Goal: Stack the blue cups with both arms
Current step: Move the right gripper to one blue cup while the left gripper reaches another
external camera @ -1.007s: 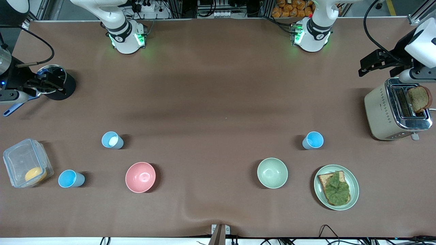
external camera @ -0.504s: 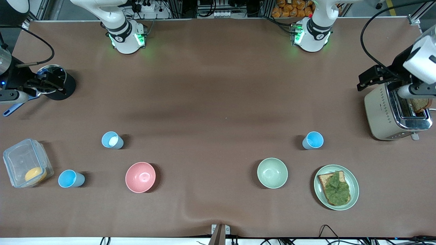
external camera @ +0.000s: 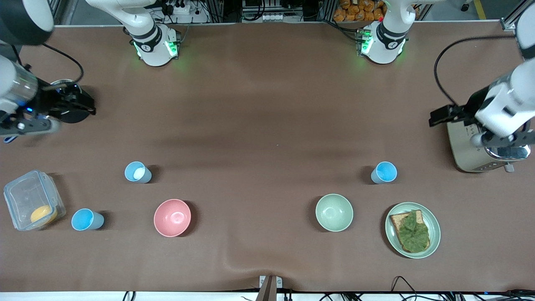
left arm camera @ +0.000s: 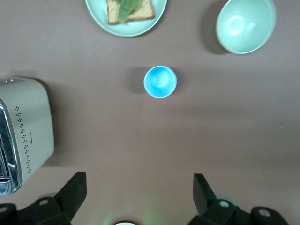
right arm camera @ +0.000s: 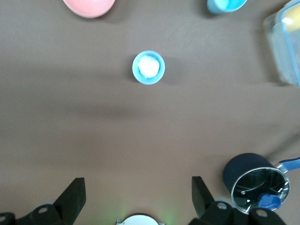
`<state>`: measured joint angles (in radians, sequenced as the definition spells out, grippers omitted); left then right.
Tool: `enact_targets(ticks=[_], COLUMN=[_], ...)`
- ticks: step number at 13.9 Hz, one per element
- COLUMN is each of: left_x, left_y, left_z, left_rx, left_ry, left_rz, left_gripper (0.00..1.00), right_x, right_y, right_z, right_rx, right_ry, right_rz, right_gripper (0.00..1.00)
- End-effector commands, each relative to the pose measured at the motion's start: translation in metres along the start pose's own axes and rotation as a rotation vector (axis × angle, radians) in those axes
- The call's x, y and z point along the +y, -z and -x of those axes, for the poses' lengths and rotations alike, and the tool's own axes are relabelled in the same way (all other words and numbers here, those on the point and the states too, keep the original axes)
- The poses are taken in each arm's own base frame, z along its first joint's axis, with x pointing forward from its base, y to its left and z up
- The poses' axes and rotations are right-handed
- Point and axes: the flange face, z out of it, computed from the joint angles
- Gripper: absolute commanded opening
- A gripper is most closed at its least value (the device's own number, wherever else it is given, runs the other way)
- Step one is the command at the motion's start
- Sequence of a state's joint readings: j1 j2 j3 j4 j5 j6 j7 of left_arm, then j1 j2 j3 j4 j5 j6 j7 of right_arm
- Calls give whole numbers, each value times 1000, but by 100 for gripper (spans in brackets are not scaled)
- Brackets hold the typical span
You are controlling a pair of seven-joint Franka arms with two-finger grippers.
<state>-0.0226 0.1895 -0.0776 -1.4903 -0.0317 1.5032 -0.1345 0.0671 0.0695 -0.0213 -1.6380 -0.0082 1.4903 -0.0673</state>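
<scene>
At the right arm's end, right arm (external camera: 12, 88) up over the dark saucepan (right arm camera: 239, 171), jaws spread wide and empty. Below on the surface (external camera: 267, 104): clear plastic box (external camera: 25, 196), then a sky-blue cup (external camera: 85, 220) just beside it, upright. Farther from the front camera, the pale grey-blue cup (external camera: 138, 172), upright, whitish inside, sitting near the middle of the right wrist view, likely lined up as that arm's pick. Then pink bowl (external camera: 172, 217) and pale green bowl (external camera: 334, 212), both apart from any cup. Next a second sky-blue cup (external camera: 384, 172), upright, mouth open to receive another, near the middle of the left wrist view. Plate of toast and lettuce (external camera: 434, 234) nearer the camera. Last, left arm (external camera: 501, 108) over the toaster (external camera: 464, 146), jaws wide open, gripping nothing. Nothing stacked yet; cups well apart.
</scene>
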Motion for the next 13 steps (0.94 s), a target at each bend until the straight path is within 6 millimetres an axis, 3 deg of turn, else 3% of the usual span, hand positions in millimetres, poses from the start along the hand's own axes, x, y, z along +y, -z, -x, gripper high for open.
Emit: enact_targets(ticks=[1, 6, 8, 11, 13], left_x=[-1, -6, -3, -12, -12], left_y=[-42, -134, -159, -195, -211], left_z=[-27, -79, -93, -119, -123], left_rx=[-63, -117, -109, -51, -59], left_ry=[-2, 0, 4, 7, 11], left_rz=[-33, -78, -78, -59, -56], left_gripper=[100, 100, 100, 100, 100], right_x=[-1, -7, -20, -25, -33], right_y=[-35, -106, -149, -203, -233], right_z=[-30, -72, -81, -86, -95], right_rx=[-35, 35, 66, 130, 163], right_ry=[-3, -5, 0, -13, -22], right_rz=[12, 20, 39, 40, 40], right_gripper=[100, 100, 100, 100, 100])
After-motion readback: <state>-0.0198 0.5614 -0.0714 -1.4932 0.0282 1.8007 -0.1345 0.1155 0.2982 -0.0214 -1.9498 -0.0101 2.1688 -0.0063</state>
